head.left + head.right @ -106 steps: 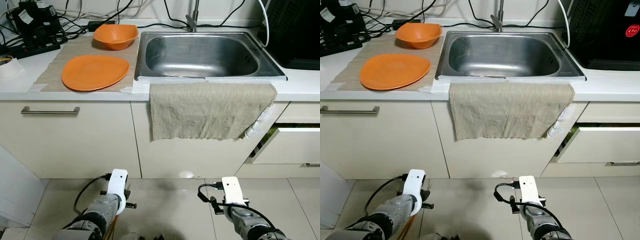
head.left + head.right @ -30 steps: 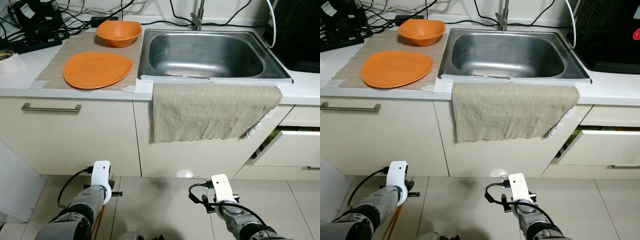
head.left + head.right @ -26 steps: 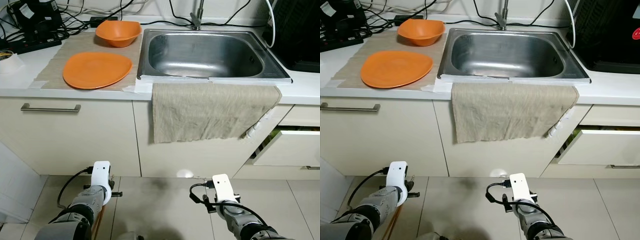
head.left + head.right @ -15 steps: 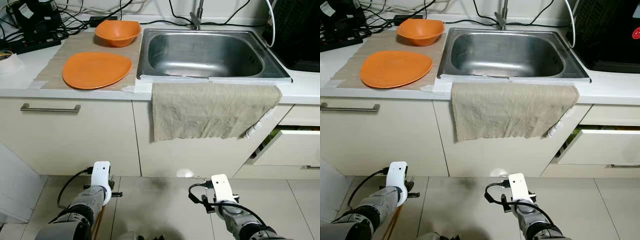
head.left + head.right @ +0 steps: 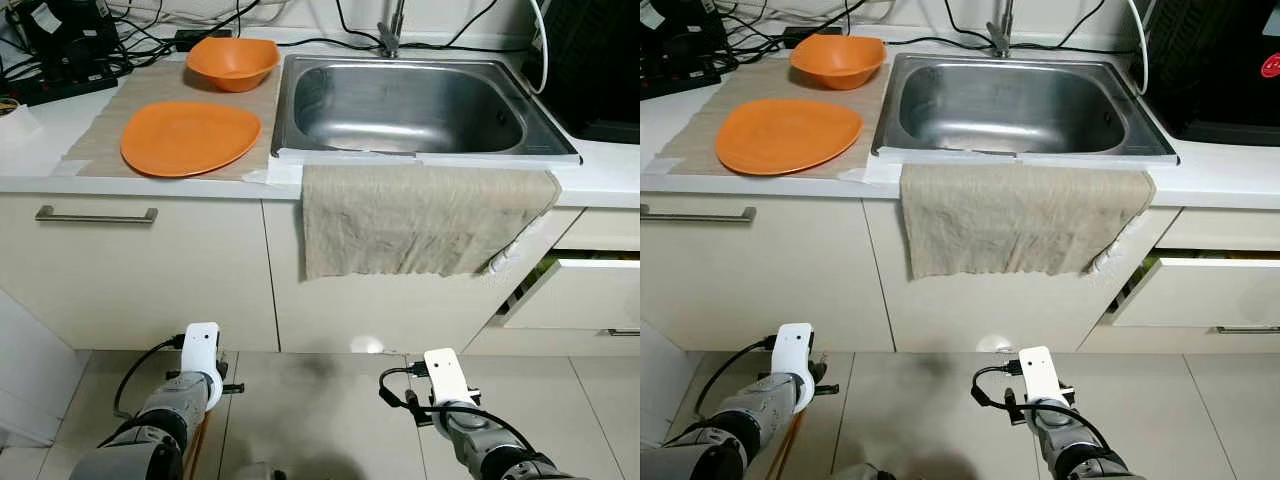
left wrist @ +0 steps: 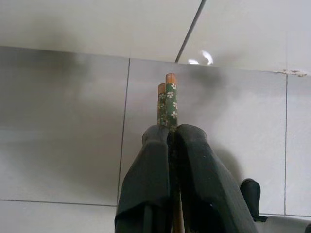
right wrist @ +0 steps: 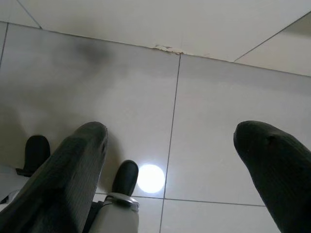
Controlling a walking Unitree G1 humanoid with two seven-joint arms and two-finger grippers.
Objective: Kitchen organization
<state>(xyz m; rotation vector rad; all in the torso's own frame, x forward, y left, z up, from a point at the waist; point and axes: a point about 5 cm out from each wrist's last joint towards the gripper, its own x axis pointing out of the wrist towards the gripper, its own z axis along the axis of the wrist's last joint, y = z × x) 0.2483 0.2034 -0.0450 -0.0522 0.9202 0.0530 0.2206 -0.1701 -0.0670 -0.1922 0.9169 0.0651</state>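
Observation:
My left gripper (image 6: 167,133) is shut on a pair of chopsticks (image 6: 168,99), green with small white flowers and orange ends, which stick out past the fingertips over the tiled floor. My left arm (image 5: 200,362) hangs low in front of the cabinet. My right arm (image 5: 444,378) hangs low as well, and its gripper (image 7: 177,141) is open with nothing between the fingers. On the counter an orange plate (image 5: 188,138) and an orange bowl (image 5: 232,62) rest on a beige mat (image 5: 95,150), left of the steel sink (image 5: 430,155).
A beige cloth (image 5: 420,218) hangs over the counter edge below the sink. A drawer (image 5: 580,295) at the right stands partly pulled out. Cables and a power strip (image 5: 60,85) lie at the back left, and a black appliance (image 5: 1220,70) stands at the right.
The view has shifted a little as the camera moved. Since the earliest frame my left arm has swung leftward. Both grippers keep their state.

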